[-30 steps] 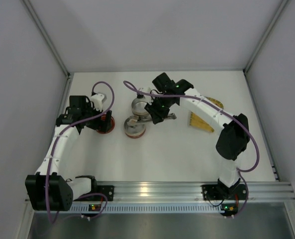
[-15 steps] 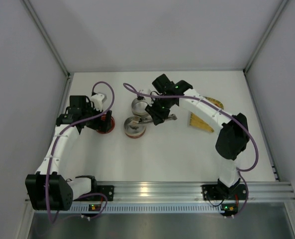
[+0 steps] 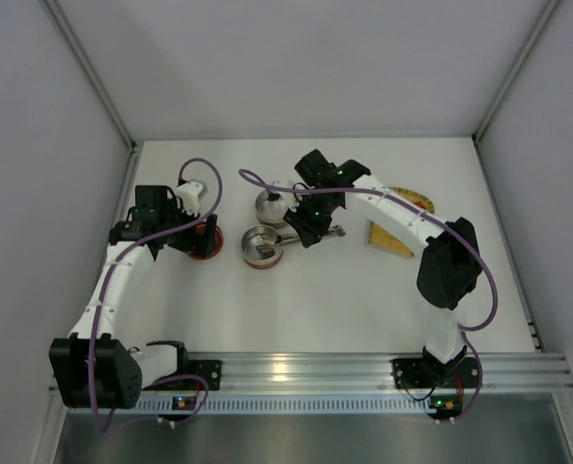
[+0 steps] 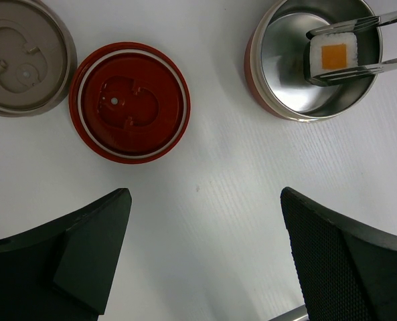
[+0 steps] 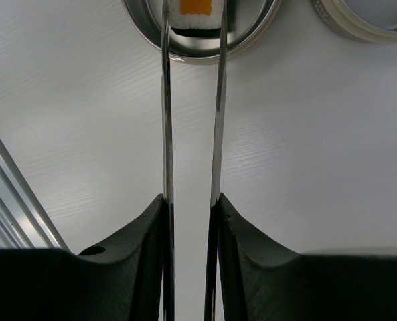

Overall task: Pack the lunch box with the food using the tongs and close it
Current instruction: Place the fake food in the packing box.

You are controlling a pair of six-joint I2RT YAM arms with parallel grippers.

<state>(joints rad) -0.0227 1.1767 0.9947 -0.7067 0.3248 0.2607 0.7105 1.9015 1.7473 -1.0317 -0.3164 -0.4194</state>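
Tongs (image 3: 284, 240) first: where are they from above?

Clamped in the right gripper (image 3: 308, 228), tips reaching left into the lunch box (image 3: 245, 244) mid-table. A second steel pot (image 3: 272, 207) sits just behind the box. The yellow tray (image 3: 390, 239) lies well to the right. The left gripper (image 3: 197, 232) hangs over a red lid (image 3: 207, 253), left of the box. The white table (image 3: 315, 309) is bare toward the near rail.

And the left wrist camera?

Its fingers (image 4: 71, 257) stand wide apart, holding nothing. Beyond them lies the red lid, with a beige lid (image 4: 21, 57) just beside it, cut by the corner. At upper right the box shows its steel inside and red wall. One food piece (image 4: 333, 55), white with an orange top, is pinched between the tong tips within the rim. Whether it touches the bottom, I cannot tell. From above it is too small to make out.

Right wrist?

Both tong arms run straight up between the black fingers (image 5: 141, 254), which press them from either side. Box and piece are cut by the top edge, and the second pot's rim shows in the right corner.
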